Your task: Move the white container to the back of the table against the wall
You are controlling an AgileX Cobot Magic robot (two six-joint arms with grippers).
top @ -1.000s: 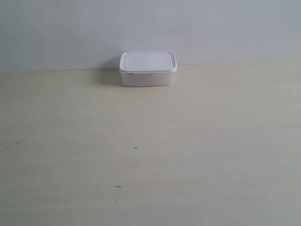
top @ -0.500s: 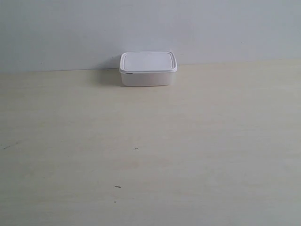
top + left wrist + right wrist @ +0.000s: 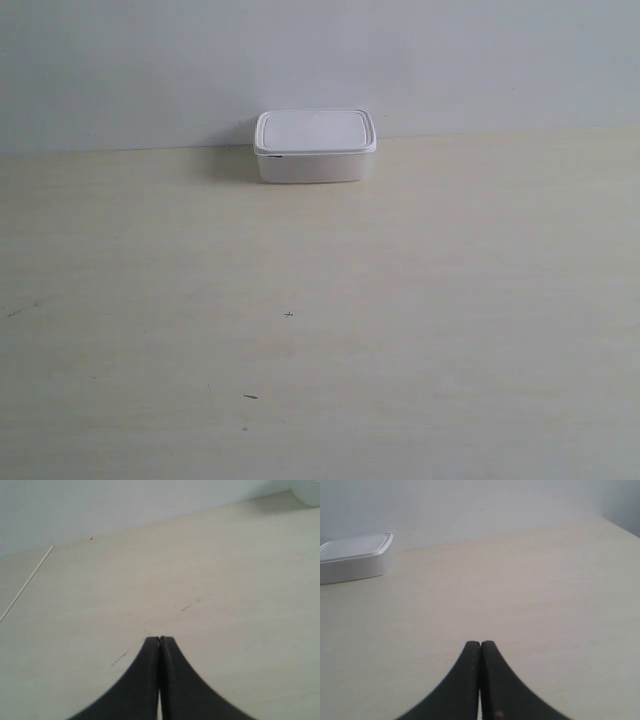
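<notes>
The white container (image 3: 315, 146) stands upright with its lid on at the back of the table (image 3: 320, 320), its rear edge at the wall (image 3: 320, 60). No arm shows in the exterior view. The right wrist view has the container (image 3: 354, 557) far off, well away from my right gripper (image 3: 480, 643), which is shut with nothing in it. My left gripper (image 3: 160, 639) is shut and empty over bare table (image 3: 200, 580); only a sliver of the container (image 3: 309, 496) shows at that frame's corner.
A few tiny dark specks (image 3: 250, 397) mark the wood-grain surface. A thin pale line (image 3: 25, 585) runs across the table in the left wrist view. The table's side edge (image 3: 620, 527) shows in the right wrist view.
</notes>
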